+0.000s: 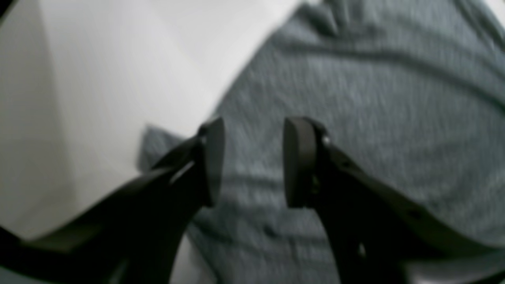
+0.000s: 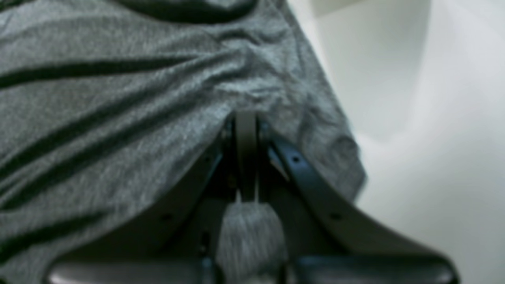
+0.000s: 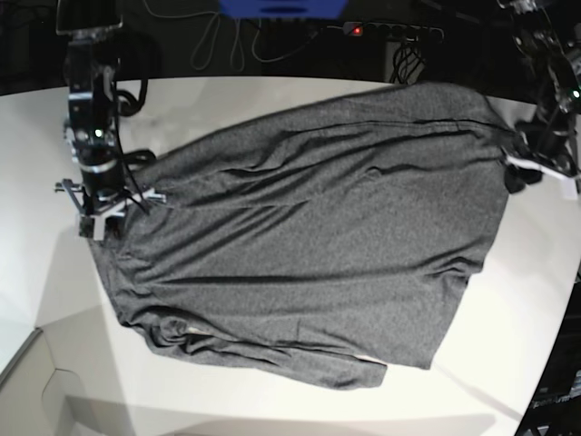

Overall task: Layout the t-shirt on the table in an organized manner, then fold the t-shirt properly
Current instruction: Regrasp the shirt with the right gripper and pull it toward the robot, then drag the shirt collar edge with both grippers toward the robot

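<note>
The dark heather-grey t-shirt lies spread and wrinkled across the white table, running from upper right to lower left. My right gripper is shut on a fold of the t-shirt at its left edge, and cloth bunches behind the pads. In the base view the right gripper sits at the shirt's left corner. My left gripper stands part open well above the t-shirt, close to its edge beside bare table. In the base view the left gripper is at the shirt's right edge.
Cables, a blue object and a power strip lie beyond the table's far edge. The table's curved edge runs down the right side. A lower pale ledge shows at the bottom left.
</note>
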Robot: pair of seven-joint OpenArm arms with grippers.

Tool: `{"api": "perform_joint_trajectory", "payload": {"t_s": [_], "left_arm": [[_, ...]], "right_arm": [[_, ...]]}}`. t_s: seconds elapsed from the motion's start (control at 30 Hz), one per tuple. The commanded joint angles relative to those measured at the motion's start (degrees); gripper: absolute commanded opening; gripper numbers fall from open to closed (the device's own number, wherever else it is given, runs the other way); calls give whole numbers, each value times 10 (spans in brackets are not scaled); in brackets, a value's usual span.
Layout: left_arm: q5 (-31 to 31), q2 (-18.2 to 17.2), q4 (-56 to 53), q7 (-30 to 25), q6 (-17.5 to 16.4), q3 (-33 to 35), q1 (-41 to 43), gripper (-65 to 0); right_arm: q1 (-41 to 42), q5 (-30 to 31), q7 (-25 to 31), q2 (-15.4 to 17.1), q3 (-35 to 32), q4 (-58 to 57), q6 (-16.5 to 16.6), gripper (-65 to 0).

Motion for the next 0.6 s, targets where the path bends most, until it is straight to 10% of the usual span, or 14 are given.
{"api": "perform_joint_trajectory", "payload": {"t_s": [0.0,0.47,0.57], "left_arm": [[-5,-9,11,-9,-2,-3,6,-403],[-5,-11,19,-7,-2,47,81,-403],[-5,-12,22,-7,-2,46,80,-403]], "right_arm": [[-11,0,17,-2,6,20,0,-643],[-136,0,18,-23,6,56,2,-641],[-145,0,17,-24,8,69,53,-641]]}}
